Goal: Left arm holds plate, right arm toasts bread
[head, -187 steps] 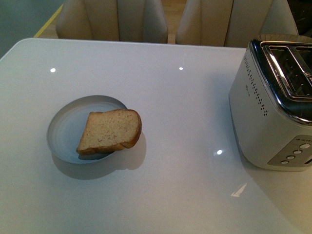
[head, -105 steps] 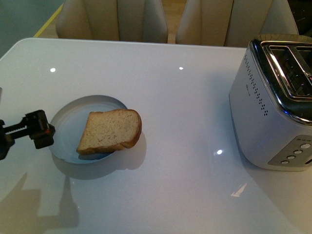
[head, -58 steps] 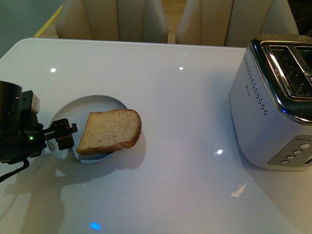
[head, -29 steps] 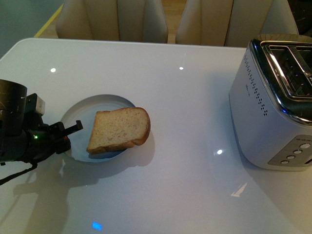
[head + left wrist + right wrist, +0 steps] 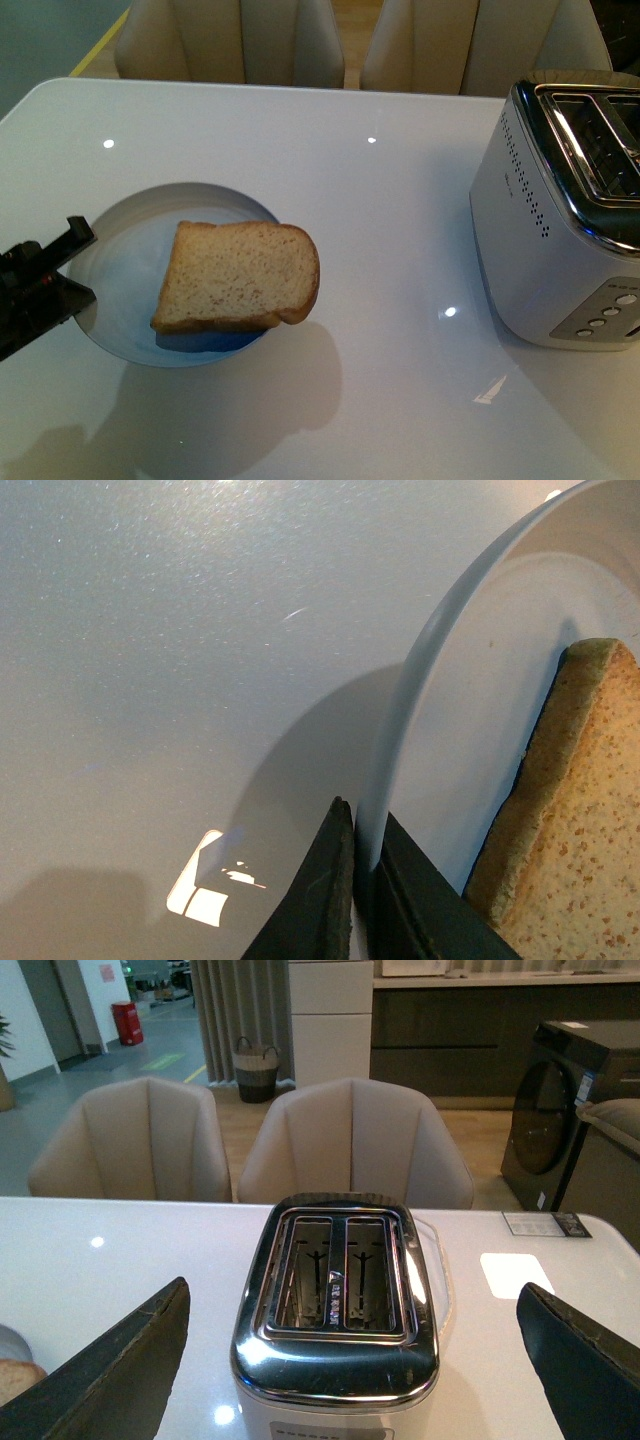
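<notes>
My left gripper [image 5: 78, 262] is shut on the left rim of the pale grey-blue plate [image 5: 130, 230] and holds it lifted above the white table. The wrist view shows its black jaws pinching the plate's rim [image 5: 400, 710], left gripper [image 5: 362, 845]. The tan bread slice [image 5: 240, 276] lies on the plate, overhanging its right edge; it also shows in the left wrist view [image 5: 570, 820]. My right gripper [image 5: 355, 1360] is open and empty above the toaster [image 5: 335, 1310], with both slots empty. The right arm does not show in the front view.
The silver toaster [image 5: 560, 210] stands at the table's right edge. Two beige chairs [image 5: 240, 40] stand beyond the table's far edge. The white glossy table [image 5: 380, 200] reflects ceiling lights.
My left gripper came in from the left, closed on the plate's rim and lifted it. The plate and bread now sit higher and nearer the camera.
</notes>
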{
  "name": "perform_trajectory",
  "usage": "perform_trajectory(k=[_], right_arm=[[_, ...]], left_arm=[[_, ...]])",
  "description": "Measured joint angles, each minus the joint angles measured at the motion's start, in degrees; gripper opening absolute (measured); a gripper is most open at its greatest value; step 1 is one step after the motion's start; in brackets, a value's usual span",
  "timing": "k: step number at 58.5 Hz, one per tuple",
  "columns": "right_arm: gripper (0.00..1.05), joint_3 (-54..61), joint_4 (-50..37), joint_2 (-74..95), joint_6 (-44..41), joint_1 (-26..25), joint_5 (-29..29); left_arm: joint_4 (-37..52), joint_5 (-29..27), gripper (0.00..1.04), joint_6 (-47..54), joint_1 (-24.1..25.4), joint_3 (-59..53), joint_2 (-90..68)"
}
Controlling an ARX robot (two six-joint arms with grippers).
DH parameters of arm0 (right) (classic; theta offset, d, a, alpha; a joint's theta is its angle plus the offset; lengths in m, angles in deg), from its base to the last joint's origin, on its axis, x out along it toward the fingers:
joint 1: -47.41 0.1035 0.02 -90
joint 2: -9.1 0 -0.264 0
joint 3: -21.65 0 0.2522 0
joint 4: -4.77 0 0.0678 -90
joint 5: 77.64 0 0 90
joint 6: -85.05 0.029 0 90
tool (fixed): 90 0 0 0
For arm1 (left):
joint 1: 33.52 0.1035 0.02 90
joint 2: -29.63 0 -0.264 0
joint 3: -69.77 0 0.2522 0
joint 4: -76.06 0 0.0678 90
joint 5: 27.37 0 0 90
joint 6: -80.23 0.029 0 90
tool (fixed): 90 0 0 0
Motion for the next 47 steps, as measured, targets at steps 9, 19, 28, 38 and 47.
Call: perform_trajectory(k=[9,19,28,38,47], right_arm=[[0.96,0.0,0.0,0.0,0.0,0.0,0.0],[0.96,0.0,0.0,0.0,0.0,0.0,0.0],[0.96,0.0,0.0,0.0,0.0,0.0,0.0],[0.96,0.0,0.0,0.0,0.0,0.0,0.0],[0.96,0.0,0.0,0.0,0.0,0.0,0.0]], left_arm=[[-9.03,-0.17,0.03,-2.54,-2.86,0.33,10.51],[-19.15,-1.33,0.03,-7.04,-7.91,4.9,19.06],[-26.08,-2.71,0.03,-11.65,-13.7,11.34,22.95],[-31.17,-3.76,0.03,-15.06,-19.12,14.53,25.57],[-34.73,-4.83,0.03,-17.44,-23.06,15.74,27.36]])
